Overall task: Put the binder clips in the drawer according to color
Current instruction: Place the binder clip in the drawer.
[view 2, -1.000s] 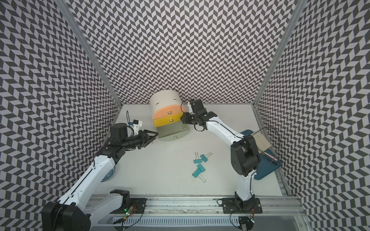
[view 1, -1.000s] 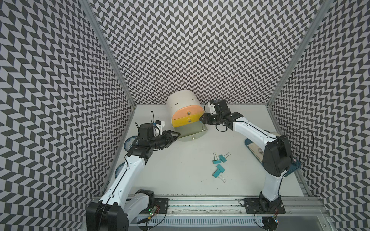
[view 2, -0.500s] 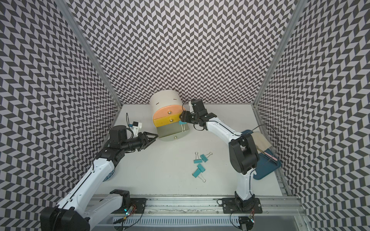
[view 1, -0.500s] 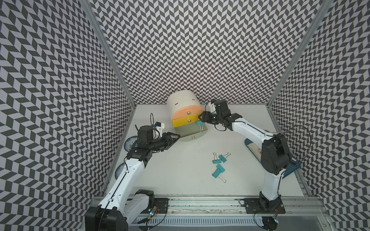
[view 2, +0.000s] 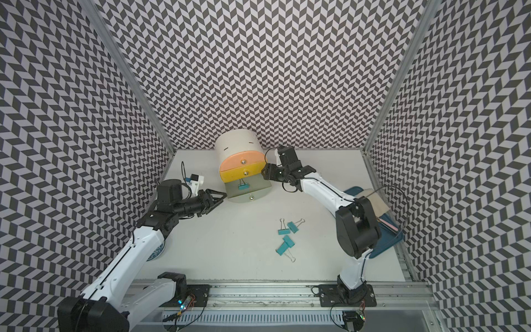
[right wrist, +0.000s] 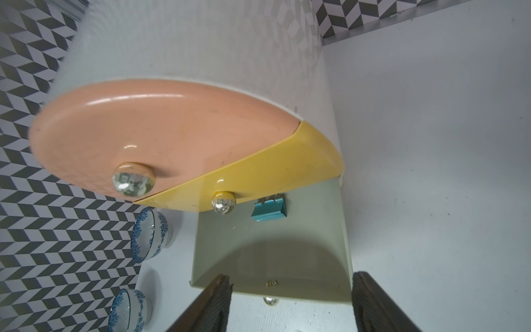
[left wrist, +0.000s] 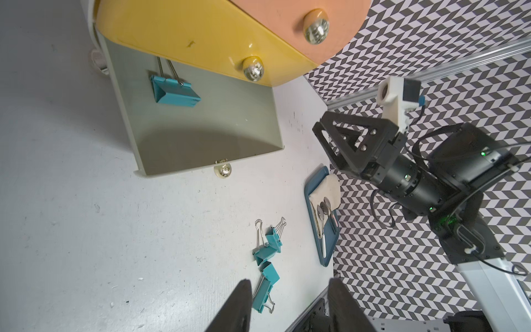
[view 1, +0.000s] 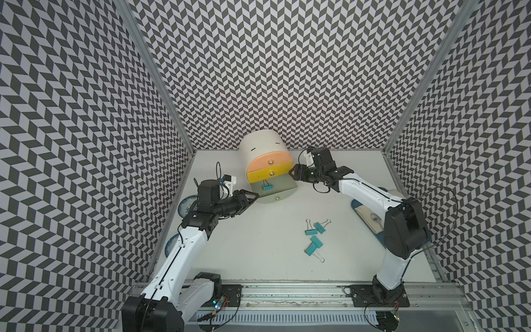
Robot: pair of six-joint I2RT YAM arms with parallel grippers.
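1. Middle left in both top views, the left gripper (view 1: 253,195) sits where it was a second ago, just beside the left front corner of the open drawer.
2. Upper centre, a teal binder clip (view 1: 267,187) now lies inside the pulled-out grey bottom drawer (view 1: 283,186) of the white cabinet (view 1: 261,146). Half a second ago it hung at the right gripper's tip.
3. Just right of the cabinet, the right gripper (view 1: 294,172) has spread its fingers (right wrist: 212,304) and holds nothing.
4. This likely means one teal clip is filed. Four teal binder clips (view 1: 316,242) still lie on the table (view 1: 258,244), lower right of centre. The peach and yellow drawers are shut.
5. The left arm rises from the lower left, its gripper pointing right at the drawer. Its fingers (left wrist: 235,304) are apart and empty.
6. The right arm stretches from the lower right to the cabinet's right side, its gripper pointing left.
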